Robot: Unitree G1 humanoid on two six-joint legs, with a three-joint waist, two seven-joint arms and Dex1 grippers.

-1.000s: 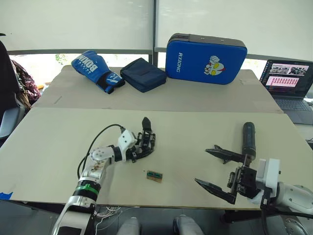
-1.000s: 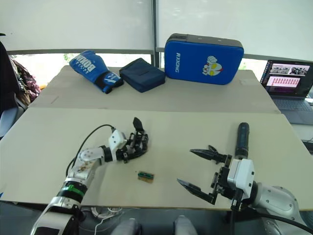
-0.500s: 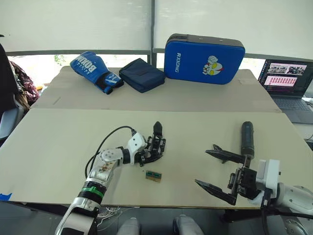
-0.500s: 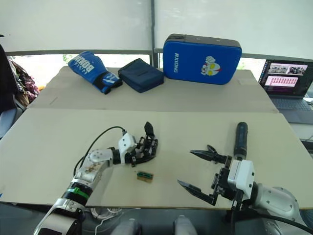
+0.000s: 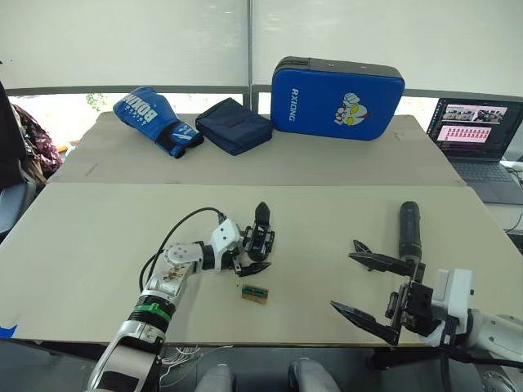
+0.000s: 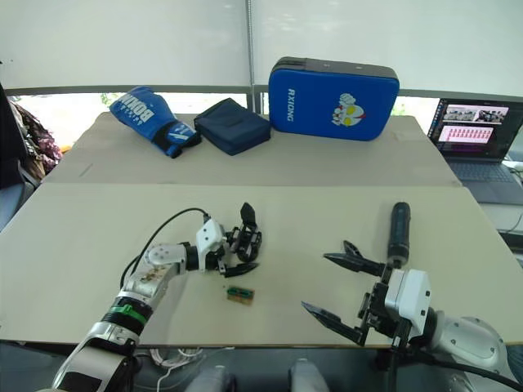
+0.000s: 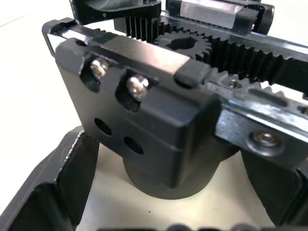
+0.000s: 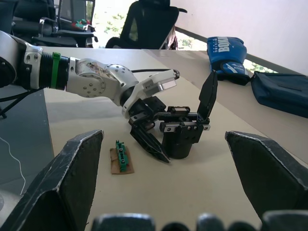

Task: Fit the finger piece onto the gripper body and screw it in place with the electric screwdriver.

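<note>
Toothed, blocky black gripper body (image 7: 159, 120)

Left gripper (image 8: 159, 139) around gripper body (image 8: 185, 132), green-and-tan block (image 8: 120, 158) beside.

The two head views look forward and down from the table's (image 5: 82, 245) near edge toward its far edge, sharing almost the same scene. The left wrist view sits very close against the gripper body (image 7: 159, 130), facing its side. The right wrist view looks low across the table from farther off, and shares with the head views the gripper body and left gripper (image 8: 149, 139).
</note>
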